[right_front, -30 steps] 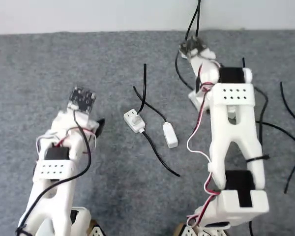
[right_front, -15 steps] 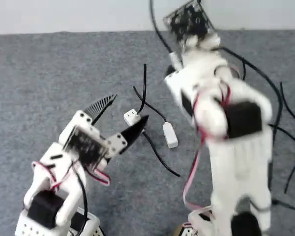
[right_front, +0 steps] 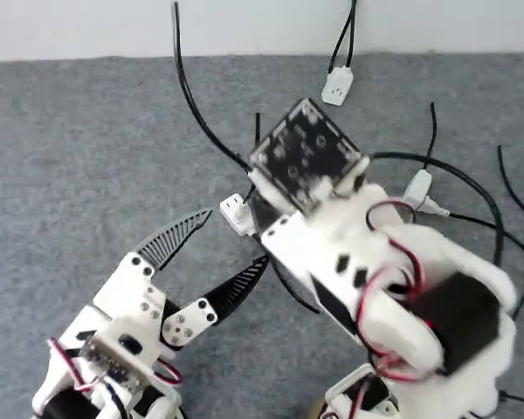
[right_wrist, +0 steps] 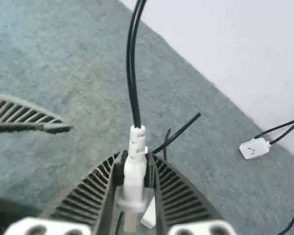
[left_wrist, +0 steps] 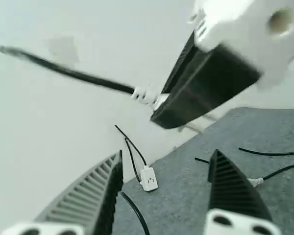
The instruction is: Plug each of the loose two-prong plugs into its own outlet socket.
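Well above the grey desk (right_front: 79, 148), the left gripper (right_front: 237, 235) hovers just on the near side of the middle block (right_front: 237, 213), a white cord end lying at the centre. Its jaws are spread wide and hold nothing, one tip to the left of the block and the other below it. This block is a socket. Just right of the middle block and raised over it is the right gripper (right_wrist: 135, 156). Its jaws are clamped narrow on the held plug (right_wrist: 134, 183), whose black cord (right_front: 188, 96) arcs up and away to the block's far left. Beyond the block and to its right lies the far socket (right_front: 336, 87), two slots showing, near the wall. Further right of the block rests a loose cord end (right_front: 418, 187), too small to read. The main risk, as I judge it, is that nothing is pinned: pressing the held plug against an unheld socket would likely shove it across the desk rather than seat it. The two arms also crowd the middle block, so a jaw could strike the other arm or catch the arcing cord and twist the plug out of line. Its prongs are hidden, so its alignment cannot be checked.
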You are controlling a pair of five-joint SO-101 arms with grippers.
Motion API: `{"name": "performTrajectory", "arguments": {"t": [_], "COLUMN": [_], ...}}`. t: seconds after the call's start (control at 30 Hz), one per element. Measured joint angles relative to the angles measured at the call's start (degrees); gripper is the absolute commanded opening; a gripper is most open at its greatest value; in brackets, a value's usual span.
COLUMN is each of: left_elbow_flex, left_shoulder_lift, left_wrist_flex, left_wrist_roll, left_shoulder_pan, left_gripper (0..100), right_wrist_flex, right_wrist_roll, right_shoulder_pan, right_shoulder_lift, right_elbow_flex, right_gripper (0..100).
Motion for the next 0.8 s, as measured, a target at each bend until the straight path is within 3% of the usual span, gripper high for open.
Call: {"name": "performTrajectory", "arguments": {"t": [0.27,0.53,0.8], "left_elbow_flex": [4.7,4.8,0.4], "left_shoulder_lift": [-1.1,-1.1,-1.1], "left_wrist_flex": [-5.0,0.3,4.9], "left_wrist_roll": [3.8,5.9,5.9], "left_shoulder_pan": [-2.3,4.1,5.5], "left_gripper": [27,27,27], "right_wrist_flex": [4.0,4.2,4.1], "right_wrist_roll": [0.0,0.0,0.0], "right_shoulder_pan": [-11.2,-11.5,-11.7], "right_shoulder_lift": [-4.5,-4.6,-4.6], "right_elbow_flex": [0.0,0.0,0.0], "right_gripper": [0.8,0.8,0.8]}}
